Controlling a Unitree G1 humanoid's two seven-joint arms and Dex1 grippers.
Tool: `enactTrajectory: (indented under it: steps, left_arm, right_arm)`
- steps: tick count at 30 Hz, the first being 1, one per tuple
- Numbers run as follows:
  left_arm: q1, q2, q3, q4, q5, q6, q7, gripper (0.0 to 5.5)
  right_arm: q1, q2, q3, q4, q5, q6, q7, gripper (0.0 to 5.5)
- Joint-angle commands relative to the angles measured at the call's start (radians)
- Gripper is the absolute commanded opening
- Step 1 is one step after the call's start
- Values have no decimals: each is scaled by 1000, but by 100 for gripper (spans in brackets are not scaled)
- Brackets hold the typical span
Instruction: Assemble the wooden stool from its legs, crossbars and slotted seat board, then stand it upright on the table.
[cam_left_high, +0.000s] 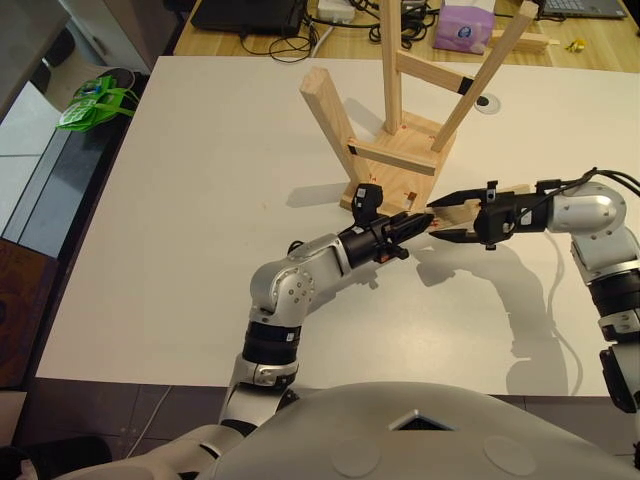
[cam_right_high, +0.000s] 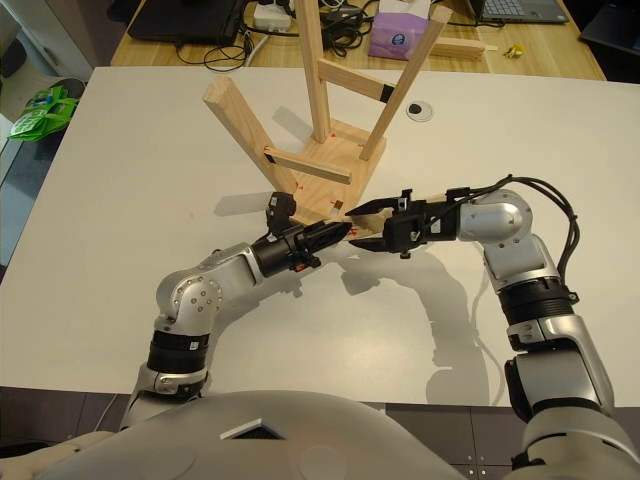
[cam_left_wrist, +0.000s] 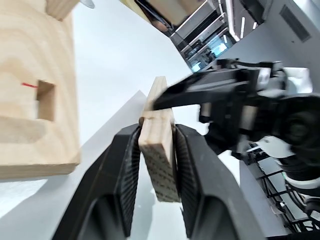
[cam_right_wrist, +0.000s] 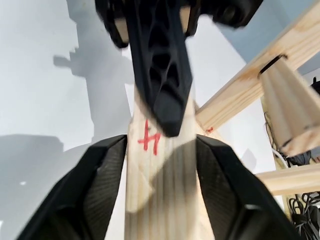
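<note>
**Two pincers share one loose leg beside upturned stool**

The left gripper (cam_left_wrist: 156, 131) is clenched on the square-cut end of a loose wooden leg (cam_right_wrist: 165, 200), its two black fingers (cam_left_wrist: 122, 175) pressed flat against opposite faces of the wood. Tip to tip with it, the right gripper (cam_right_wrist: 161, 145) grasps the same leg farther along, one finger on each side, just behind a red mark (cam_right_wrist: 149, 139) drawn on the wood. The leg runs back from the left pincer's tips along the right pincer and is held above the white table (cam_left_high: 200, 250).

Just beyond both pincers, the slotted seat board (cam_right_high: 335, 150) lies flat on the table, with an open slot (cam_left_wrist: 45, 100) in the near corner, close beside the left gripper's fingers. Three legs already stand up from the board: one leaning outward (cam_left_high: 330, 115) on the left pincer's side, one near-upright (cam_left_high: 392, 60) at the far edge, and one slanted (cam_left_high: 485, 75) on the right pincer's side. A crossbar (cam_left_high: 392, 157) sits low against the leaning leg, and a second (cam_left_high: 430, 72) joins the other two higher up.
</note>
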Motion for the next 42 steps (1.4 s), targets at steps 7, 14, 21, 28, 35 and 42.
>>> enactTrajectory:
  steps: [7, 14, 21, 28, 35, 42]
  left_arm:
    - [8, -10, -5, -22, 1, -21, 2, 97]
    - [71, -3, -1, -12, 39, -102, 9, 97]
    - [75, -28, 4, -12, 21, -152, -3, 97]
    - [104, 13, 81, -7, -71, -168, -108, 97]
    - [131, 36, 80, 54, -64, -181, -183, 97]
    - [128, 32, 57, 41, -76, -175, -223, 96]
  right_arm:
    - [71, -168, -99, -23, 30, 76, -3, 406]
    - [466, -306, -459, -320, 587, 796, 19, 530]
    - [603, 13, -583, -334, 1207, 1384, -345, 540]
    - [509, 159, -727, -129, 1289, 1480, -479, 540]
    - [440, 270, -751, -247, 1332, 1538, -549, 540]
    - [359, 358, -750, -263, 1326, 1544, -624, 540]
